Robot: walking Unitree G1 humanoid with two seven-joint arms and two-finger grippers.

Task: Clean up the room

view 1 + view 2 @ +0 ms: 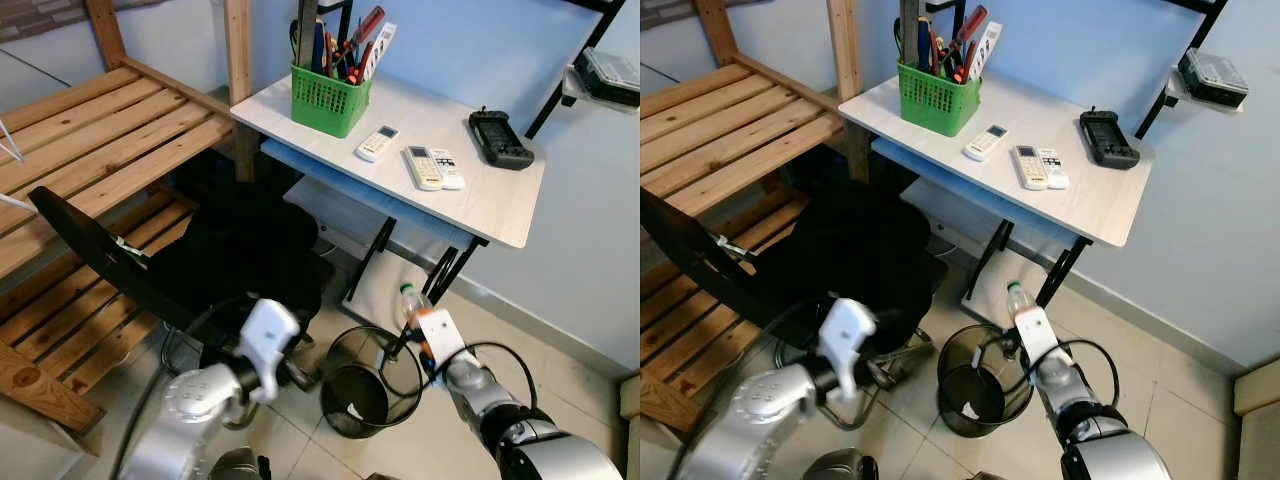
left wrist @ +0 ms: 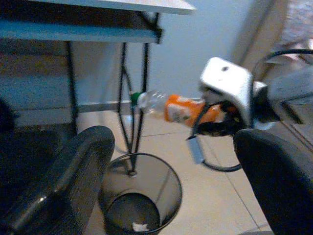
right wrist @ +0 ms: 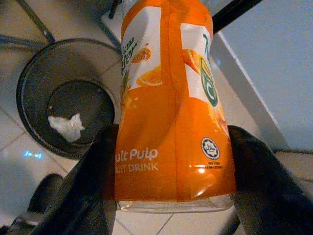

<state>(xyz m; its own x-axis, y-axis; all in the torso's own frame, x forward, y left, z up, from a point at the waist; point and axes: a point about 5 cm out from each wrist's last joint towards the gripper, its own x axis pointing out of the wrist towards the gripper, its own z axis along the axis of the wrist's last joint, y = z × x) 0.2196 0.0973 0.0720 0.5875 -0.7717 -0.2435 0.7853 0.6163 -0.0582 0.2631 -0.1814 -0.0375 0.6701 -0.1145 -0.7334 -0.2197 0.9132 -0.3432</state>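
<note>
A clear plastic bottle (image 3: 171,103) with an orange juice label and a green cap is clamped between the two black fingers of my right gripper (image 3: 171,152), which is shut on it. In the eye views the bottle (image 1: 409,299) is held tilted just past the right rim of a black mesh waste bin (image 1: 335,360) standing on the tiled floor. A crumpled white paper (image 3: 68,126) lies at the bin's bottom. My left gripper (image 2: 171,196) is open with nothing between its fingers, low to the left of the bin, beside the chair.
A black office chair (image 1: 230,260) stands left of the bin. Behind is a white desk (image 1: 500,210) with a green basket (image 1: 330,98) of tools, remotes (image 1: 430,167) and a black device. A wooden slatted frame (image 1: 90,150) runs along the left.
</note>
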